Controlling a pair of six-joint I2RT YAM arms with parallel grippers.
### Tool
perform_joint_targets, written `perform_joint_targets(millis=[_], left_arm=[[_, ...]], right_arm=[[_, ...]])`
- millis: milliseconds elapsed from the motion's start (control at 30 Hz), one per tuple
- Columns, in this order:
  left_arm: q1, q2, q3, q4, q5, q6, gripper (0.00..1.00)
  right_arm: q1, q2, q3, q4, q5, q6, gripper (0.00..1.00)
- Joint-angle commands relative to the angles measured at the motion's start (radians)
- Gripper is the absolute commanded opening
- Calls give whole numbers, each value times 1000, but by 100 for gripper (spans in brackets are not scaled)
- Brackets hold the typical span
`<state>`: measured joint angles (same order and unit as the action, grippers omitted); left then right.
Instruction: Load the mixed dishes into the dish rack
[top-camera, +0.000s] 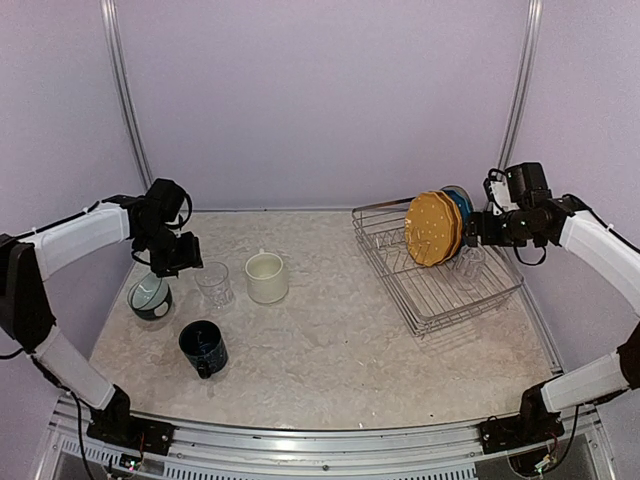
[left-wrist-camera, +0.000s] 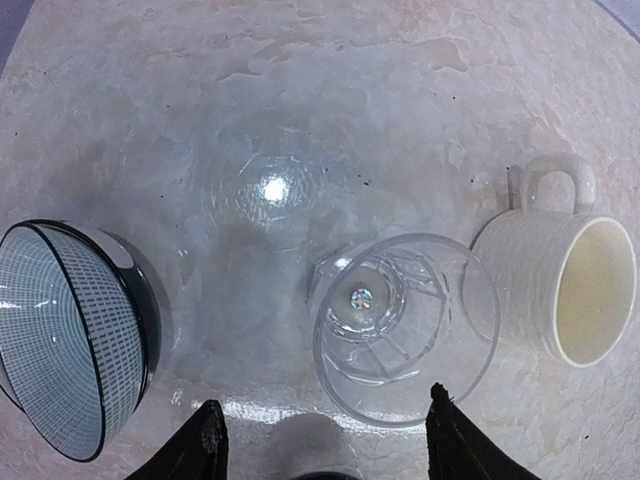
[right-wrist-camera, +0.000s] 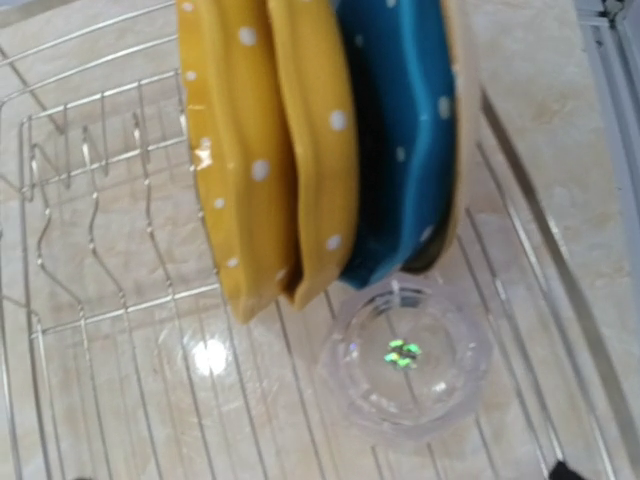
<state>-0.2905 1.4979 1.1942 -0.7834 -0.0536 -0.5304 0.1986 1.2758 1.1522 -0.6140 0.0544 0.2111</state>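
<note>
Marbled tabletop (top-camera: 340, 340), left end effector (left-wrist-camera: 322, 430) spread over clear glass (left-wrist-camera: 405, 330), right end effector (top-camera: 474, 234), wide open

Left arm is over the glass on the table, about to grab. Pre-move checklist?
1. Clear glass between the left tool fingers: not ok, it reaches past the right finger.
2. Glass upright: ok.
3. Cream mug and grey-teal cup apart from the glass: ok.
4. Firm grip on the glass: not ok, one finger stands well off it.
5. Free floor in the dish rack beside the plates: ok.
6. Right tool open and clear of the rack: ok.
</note>
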Motion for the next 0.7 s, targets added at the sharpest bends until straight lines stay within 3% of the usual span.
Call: perform_joint_targets(millis=[0,167,333,667], left_arm=[[11,101,65,-45,-33,31,61],[17,222,136,-58,-35,52,52],[22,302,165,-76,-59,64,33],[22,297,145,-55,-23,69,2]], right_arm=[[19,21,22,-11,-16,-8,96],[29,13,26,-12,-24,-11,95],[39,7,5,-3,-40,-2,95],[94,35,62,-26,-23,10,94]])
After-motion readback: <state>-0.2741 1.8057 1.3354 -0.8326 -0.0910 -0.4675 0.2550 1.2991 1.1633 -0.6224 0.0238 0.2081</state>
